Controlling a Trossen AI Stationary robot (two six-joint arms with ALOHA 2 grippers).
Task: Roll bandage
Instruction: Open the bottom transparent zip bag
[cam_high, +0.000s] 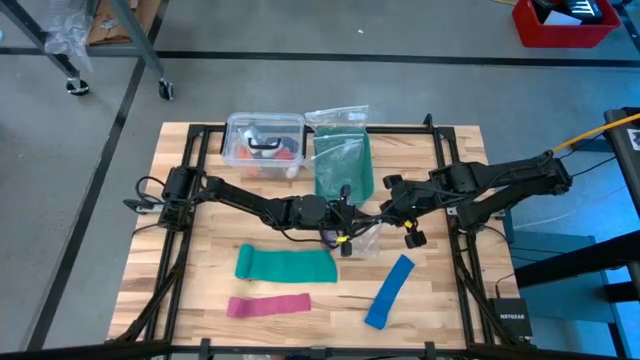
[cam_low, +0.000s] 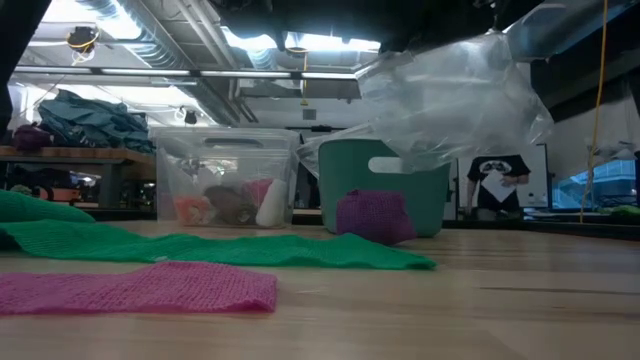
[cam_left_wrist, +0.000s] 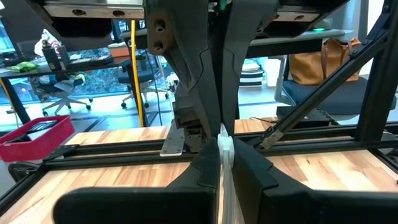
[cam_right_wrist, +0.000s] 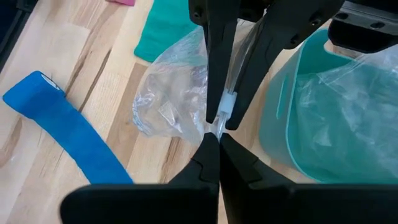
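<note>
Both pincers meet at mid-worktop, each clamped on the rim of one clear plastic bag. The left pincer has its fingers pressed together on the bag's white zip edge. The right pincer pinches the same edge from the other side, fingers tight together. The bag hangs lifted between them, puffed out and off the wood.

Under and just behind the bag, seen from worktop height, sits the bandage as a small purple roll, resting on the worktop in front of the teal bin. Beside the bin stands a clear box with odds and ends inside.

Nearer the front edge lie a green strip, a pink strip and a blue strip, not all flat, and apart from each other.

A person stands far off in the room behind.
</note>
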